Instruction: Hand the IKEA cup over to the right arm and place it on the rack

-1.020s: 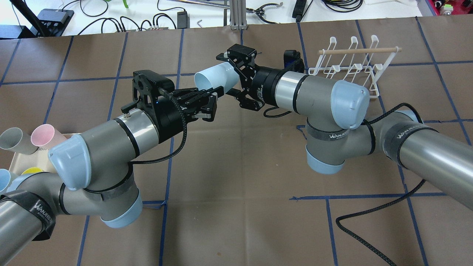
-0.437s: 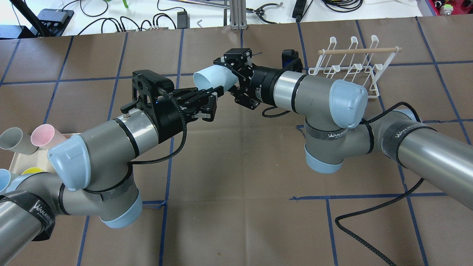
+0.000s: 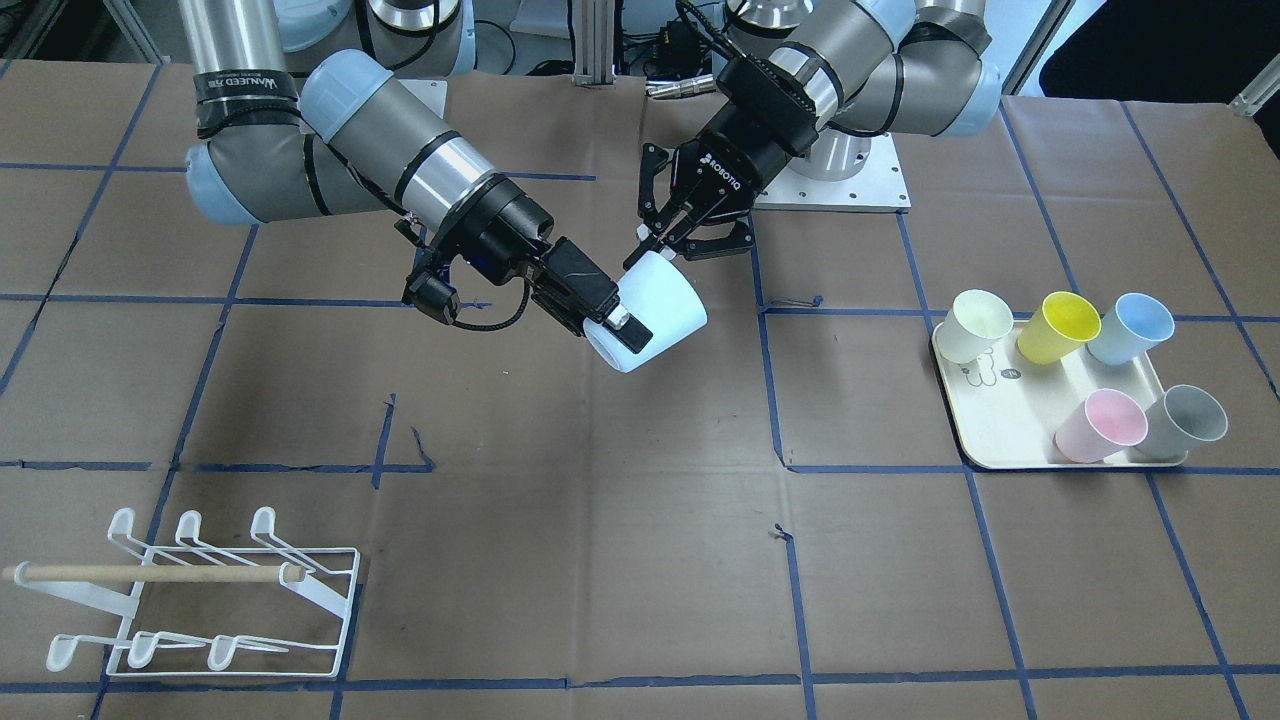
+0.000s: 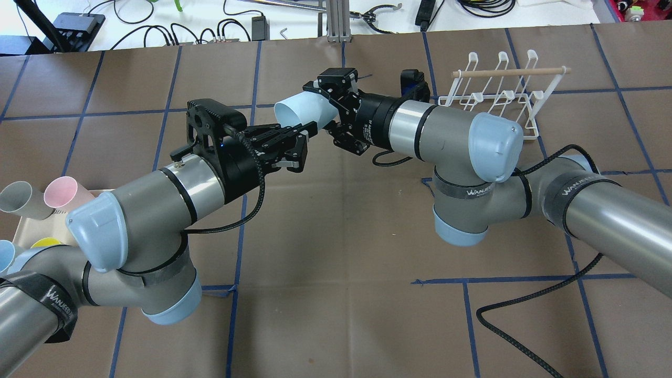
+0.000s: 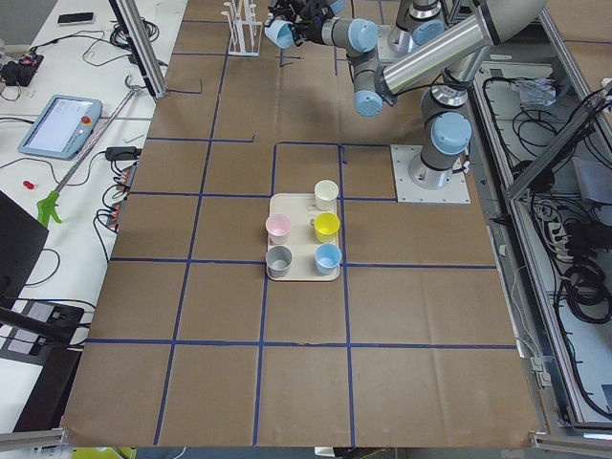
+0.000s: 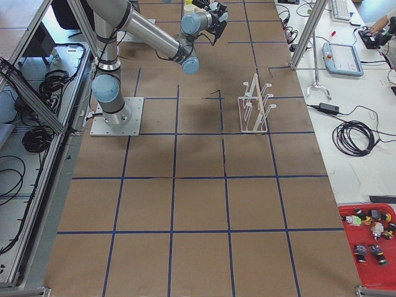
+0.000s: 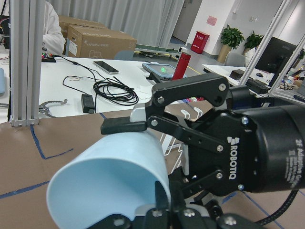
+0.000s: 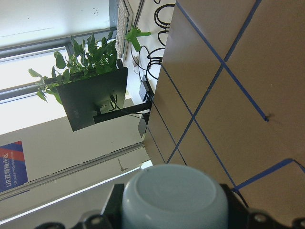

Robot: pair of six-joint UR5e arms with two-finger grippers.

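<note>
A pale blue cup (image 4: 307, 107) hangs on its side above the table's middle, its mouth toward my left arm. My left gripper (image 4: 307, 131) is shut on the cup's rim, with one finger inside the mouth, as the left wrist view (image 7: 109, 176) shows. My right gripper (image 4: 323, 109) is shut around the cup's base end; the right wrist view shows the base (image 8: 174, 195) between its fingers. In the front view the cup (image 3: 655, 305) sits between my right gripper (image 3: 620, 318) and my left gripper (image 3: 655, 245). The white wire rack (image 4: 499, 100) with its wooden dowel stands empty at the far right.
A cream tray (image 3: 1010, 440) on my left side holds several cups: cream, yellow, blue, pink and grey. A black cable (image 4: 525, 310) hangs in a loop from my right arm. The rack also shows in the front view (image 3: 200, 590).
My right gripper's fingers have closed in from wide open onto the cup's base end, and its wrist has shifted slightly toward the cup. My left arm and the cup have stayed put.
</note>
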